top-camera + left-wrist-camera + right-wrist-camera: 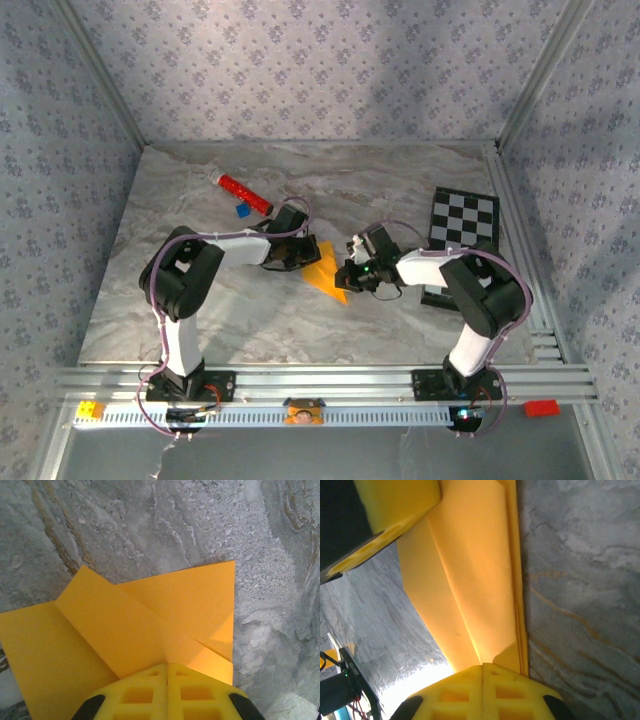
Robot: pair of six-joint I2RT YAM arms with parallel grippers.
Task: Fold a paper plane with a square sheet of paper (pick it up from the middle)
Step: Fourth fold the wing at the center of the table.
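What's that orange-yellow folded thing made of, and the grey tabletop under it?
The orange-yellow folded sheet looks like thin matte paper: sharp creases, flat overlapping flaps. The grey veined tabletop looks like marble, though it may be a printed laminate.

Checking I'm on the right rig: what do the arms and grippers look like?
The left arm and right arm match: black joints, white link shells, a pale purple cable looped along each. The left gripper and right gripper have yellow fingers with square cut-outs.

Black-and-white left arm (185,290) and right arm (480,290), looped lilac cables (303,208), yellow waffle-gridded jaws
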